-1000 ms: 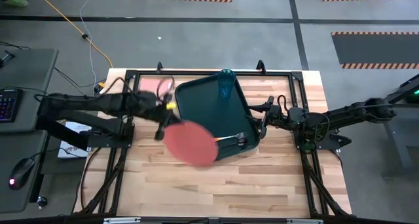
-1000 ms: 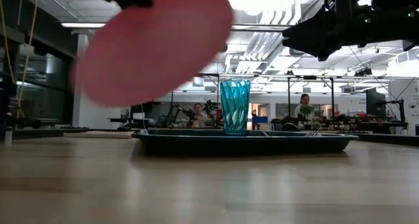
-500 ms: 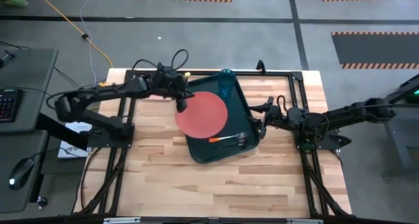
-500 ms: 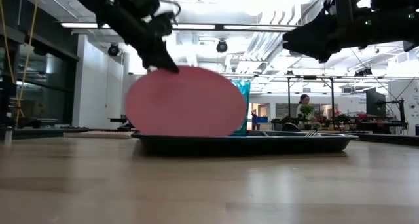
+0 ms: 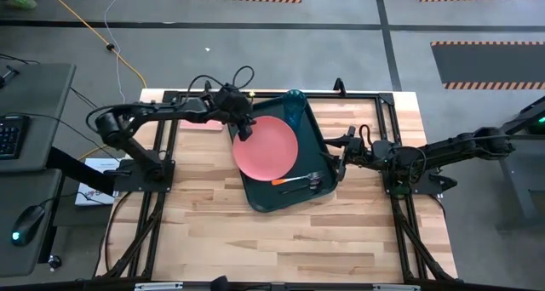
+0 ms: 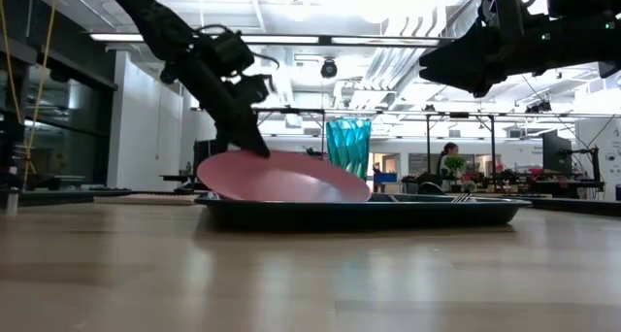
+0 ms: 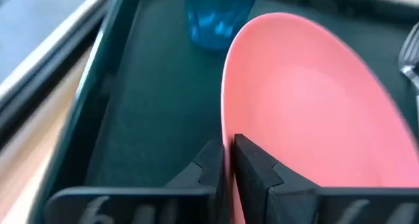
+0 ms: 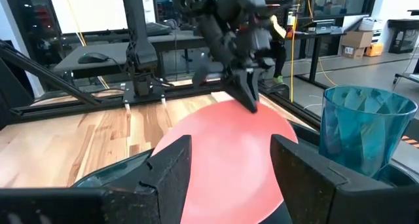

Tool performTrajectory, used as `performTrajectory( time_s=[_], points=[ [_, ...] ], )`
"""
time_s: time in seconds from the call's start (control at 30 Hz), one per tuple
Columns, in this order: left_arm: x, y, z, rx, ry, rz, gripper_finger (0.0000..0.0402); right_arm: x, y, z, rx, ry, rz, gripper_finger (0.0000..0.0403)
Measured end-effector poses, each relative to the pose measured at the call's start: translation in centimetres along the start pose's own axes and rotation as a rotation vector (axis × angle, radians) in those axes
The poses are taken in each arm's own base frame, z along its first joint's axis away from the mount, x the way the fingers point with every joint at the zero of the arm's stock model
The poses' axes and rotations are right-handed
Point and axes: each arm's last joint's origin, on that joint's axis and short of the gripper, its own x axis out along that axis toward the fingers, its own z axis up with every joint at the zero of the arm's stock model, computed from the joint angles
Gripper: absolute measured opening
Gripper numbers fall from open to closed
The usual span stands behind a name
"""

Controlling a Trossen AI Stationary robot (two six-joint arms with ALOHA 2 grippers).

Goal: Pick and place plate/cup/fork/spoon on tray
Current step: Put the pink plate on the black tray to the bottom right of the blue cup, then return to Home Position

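The round pink plate (image 5: pixel 266 146) lies over the dark green tray (image 5: pixel 312 134), tilted, with its left rim raised. It also shows in the low view (image 6: pixel 286 180) and the left wrist view (image 7: pixel 308 99). My left gripper (image 5: pixel 243 130) is shut on that raised rim. The teal cup (image 5: pixel 294 109) stands upright in the tray's far corner. The orange-handled fork (image 5: pixel 294 180) lies flat in the tray's near part. The dark spoon lies just beside it. My right gripper (image 8: pixel 229 168) is open and empty, just off the tray's right edge. My left gripper pinches the plate's rim (image 7: pixel 227 142) between its two fingers, on the plate's far left side. The fingers (image 6: pixel 250 138) slant down from the table's left. The held rim is lifted, and the plate's right side (image 6: pixel 354 191) rests in the tray.
A flat pink rectangle (image 5: pixel 201 124) lies left of the tray, under my left arm. Black frame rails run along the table's far, left and right sides. Bare wood stretches along the near half of the table (image 5: pixel 281 240). People sit in the room behind.
My left gripper has carried the plate from the tray's near left corner toward the far edge and right, over the tray, then down. The plate has tipped from steeply tilted and lifted clear to nearly flat, its right side now in the tray. The gripper stays shut on the rim.
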Motion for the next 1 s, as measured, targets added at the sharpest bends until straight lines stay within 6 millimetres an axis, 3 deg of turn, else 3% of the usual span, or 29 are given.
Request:
performTrajectory(
  time_s=[0.27,0.5,0.67,0.83,1.0],
  points=[
    [2.3,0.4,-0.6,0.017,0.007,0.012,0.0067,0.0,0.0,0.0,0.000,0.000,0.000,0.0200],
    [2.0,0.5,0.1,0.028,-0.058,0.046,0.0131,0.0,0.0,0.0,-0.001,0.001,-0.002,0.0200],
    [0.5,0.3,0.9,0.033,-0.101,0.060,0.0161,0.0,0.0,-0.1,-0.003,0.008,-0.003,0.0200],
    [-2.1,-0.3,1.2,0.038,-0.094,0.041,0.0164,0.0,0.0,-0.1,-0.004,0.009,-0.003,0.0200],
    [-4.6,-1.4,0.6,-0.024,-0.113,-0.128,0.0158,0.0,0.0,-0.1,-0.005,0.014,-0.004,0.0200]
  ],
)
